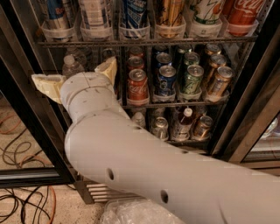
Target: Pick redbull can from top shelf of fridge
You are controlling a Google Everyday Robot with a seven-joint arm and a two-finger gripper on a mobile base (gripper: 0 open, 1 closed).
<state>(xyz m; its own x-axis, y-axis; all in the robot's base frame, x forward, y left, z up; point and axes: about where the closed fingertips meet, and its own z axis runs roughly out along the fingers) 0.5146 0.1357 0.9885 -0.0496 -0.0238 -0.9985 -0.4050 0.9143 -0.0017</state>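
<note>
- The redbull can stands in a white plastic cup at the left end of the top shelf of the fridge. I can see only its lower part.
- It is above my jaws, a bit toward my left finger, and well apart from them.
- My gripper is lower down, in front of the next rack, close to a water bottle. My jaws are wide apart and hold nothing.
- To the right of the redbull can is a pale tall can. After that comes a wider blue-and-white can. Those are not mine to take.
- I think I should go up first, until my jaws are above the cup's rim.
- Then I should line up so the slim can sits right between my fingers, and push in slowly.
- The cans up there stand close together, so my right finger must slip into a small gap.
- A Coca-Cola can is just to the right of my jaws. Moving sideways down here could knock it.
</note>
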